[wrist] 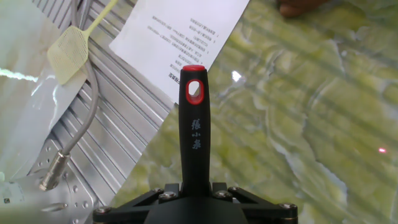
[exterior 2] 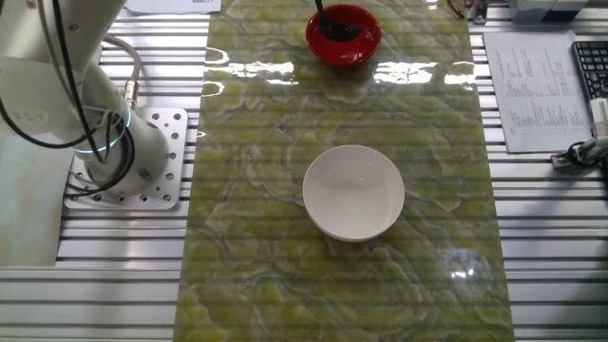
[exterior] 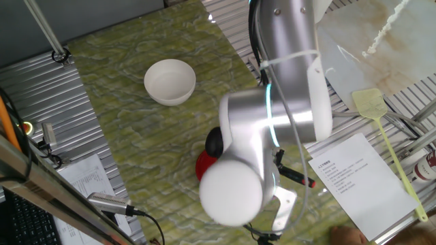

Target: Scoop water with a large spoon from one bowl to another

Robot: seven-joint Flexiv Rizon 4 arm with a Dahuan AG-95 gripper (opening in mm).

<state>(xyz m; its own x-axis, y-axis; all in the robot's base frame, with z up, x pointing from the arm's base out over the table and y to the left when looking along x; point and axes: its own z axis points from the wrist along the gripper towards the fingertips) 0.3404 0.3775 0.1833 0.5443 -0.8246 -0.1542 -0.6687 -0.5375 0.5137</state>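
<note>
The black large spoon has its round scoop raised over the glossy red bowl, which the robot arm partly covers. In the other fixed view the scoop hangs over the red bowl at the far end of the mat. The spoon's handle with its red tip rises out of my gripper, which is shut on it. The red tip also pokes out right of the arm. The white bowl stands apart in the middle of the mat; I cannot tell whether it holds water.
A printed sheet and a yellow fly swatter lie on the metal slats beside the mat. A person's hand shows at the edge. The robot base, more papers and a keyboard flank the mat.
</note>
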